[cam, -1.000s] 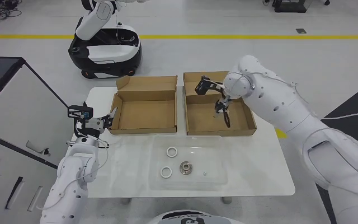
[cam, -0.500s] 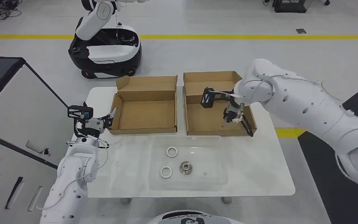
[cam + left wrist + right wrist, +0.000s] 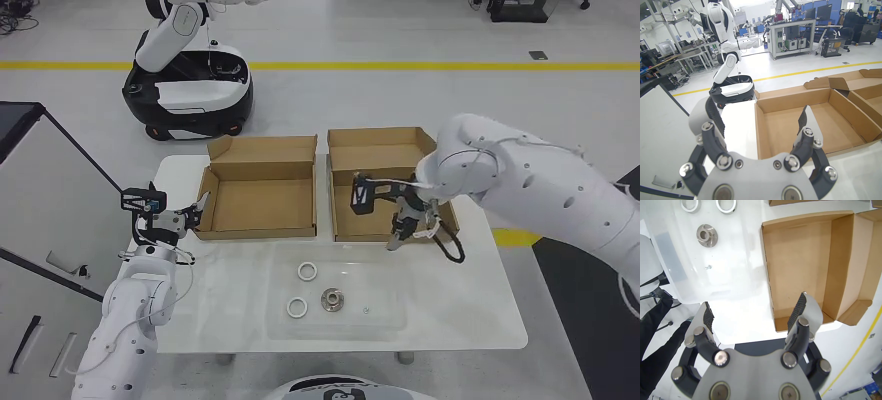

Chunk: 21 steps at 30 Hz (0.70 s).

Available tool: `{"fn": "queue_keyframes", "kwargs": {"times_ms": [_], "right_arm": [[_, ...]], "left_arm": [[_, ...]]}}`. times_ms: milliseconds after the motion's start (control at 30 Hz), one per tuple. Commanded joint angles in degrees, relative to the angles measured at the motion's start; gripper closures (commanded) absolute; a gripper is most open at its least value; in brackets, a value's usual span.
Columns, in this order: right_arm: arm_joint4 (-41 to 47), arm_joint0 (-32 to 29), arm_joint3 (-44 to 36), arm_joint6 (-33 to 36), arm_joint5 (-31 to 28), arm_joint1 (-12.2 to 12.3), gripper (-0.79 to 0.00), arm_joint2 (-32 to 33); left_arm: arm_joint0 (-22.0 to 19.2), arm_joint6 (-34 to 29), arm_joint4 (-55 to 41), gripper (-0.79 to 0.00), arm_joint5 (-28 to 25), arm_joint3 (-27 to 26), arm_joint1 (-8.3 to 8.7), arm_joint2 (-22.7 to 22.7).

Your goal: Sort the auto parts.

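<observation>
Our right jaws stand wide open and empty over the near wall of the empty right box (image 3: 800, 256), one side above its floor, the other above bare tabletop (image 3: 745, 313). Beyond their tips, in the clear tray (image 3: 385, 285), lie a metal flange (image 3: 707, 235), a small bolt (image 3: 708, 267) and two white rings (image 3: 725, 203). Our left jaws, also spread and empty, face the left box (image 3: 783, 121).

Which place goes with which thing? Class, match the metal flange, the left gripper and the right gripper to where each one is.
Things: 1 metal flange; 2 left gripper; 3 right gripper.
Places: A at the near wall of the right box; B in the clear tray; C by the outer side of the left box.
Pairs: 1-B; 2-C; 3-A.
</observation>
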Motion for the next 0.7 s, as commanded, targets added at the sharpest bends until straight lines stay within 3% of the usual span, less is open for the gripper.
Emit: {"fn": "queue_keyframes", "kwargs": {"times_ms": [0,667], "right_arm": [[0.87,-0.32,-0.79,0.33,0.33,-0.18,-0.785,0.0],[4.69,-4.76,-7.33,7.21,7.18,-2.53,-0.785,0.0]], "left_arm": [[0.0,0.0,0.0,-0.785,0.0,0.0,0.0,0.0],[0.0,0.0,0.0,-0.785,0.0,0.0,0.0,0.0]]}}
